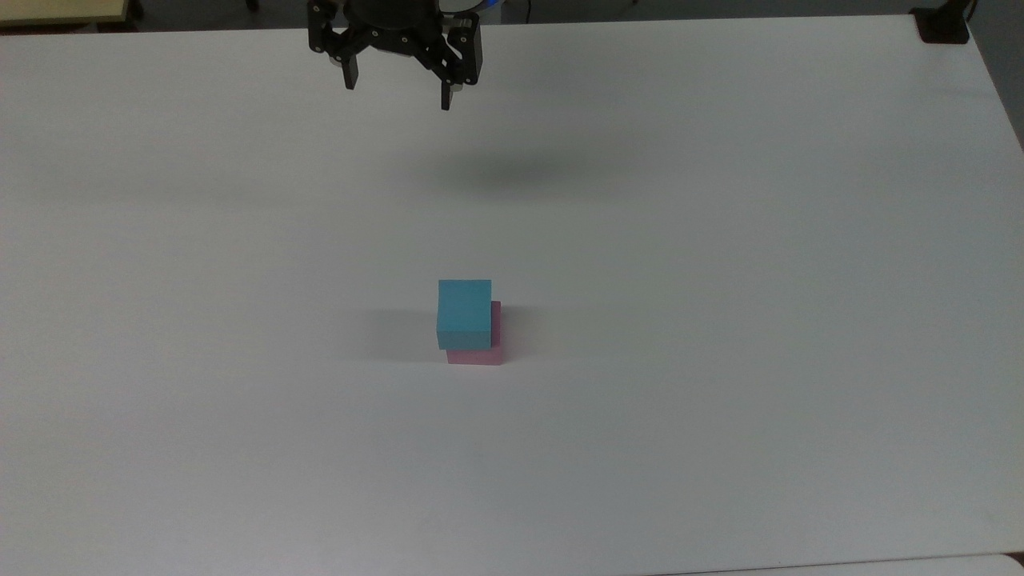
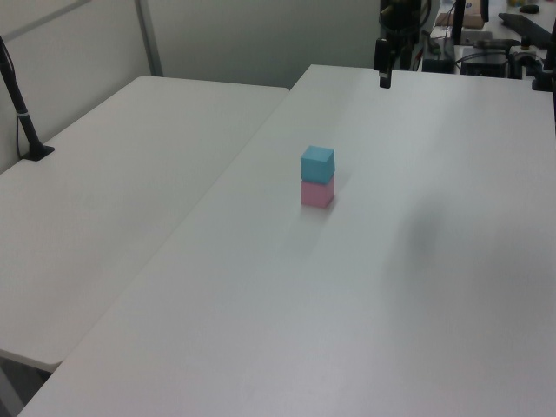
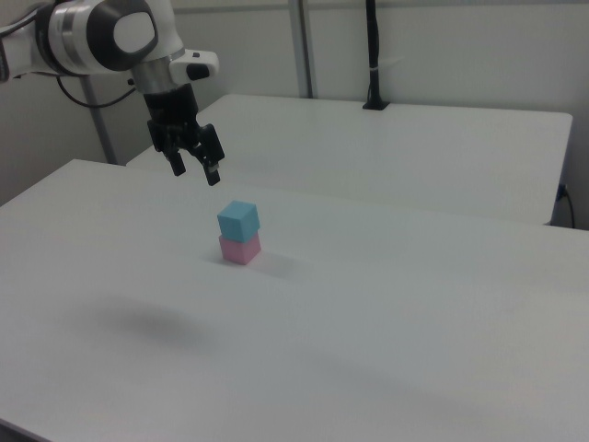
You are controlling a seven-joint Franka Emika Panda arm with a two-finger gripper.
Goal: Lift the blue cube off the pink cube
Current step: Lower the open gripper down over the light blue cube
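Note:
The blue cube (image 1: pixel 464 313) rests on top of the pink cube (image 1: pixel 478 354) near the middle of the white table (image 1: pixel 720 320), shifted slightly off the pink one's edges. The same stack appears in the left view as blue cube (image 2: pixel 317 163) over pink cube (image 2: pixel 316 193), and in the right view as blue cube (image 3: pixel 238 220) over pink cube (image 3: pixel 239 249). My gripper (image 1: pixel 398 94) hangs open and empty high above the table's far side, well away from the cubes. It also shows as gripper (image 3: pixel 194 171) up and to the right view's left of the stack, and as gripper (image 2: pixel 384 74).
A second white table (image 2: pixel 113 174) adjoins on the left view's left, with a black post (image 2: pixel 22 113) on it. A black clamp (image 1: pixel 942 28) sits at the table's far corner in the top view's right. Equipment clutters the bench (image 2: pixel 495 43) behind the arm.

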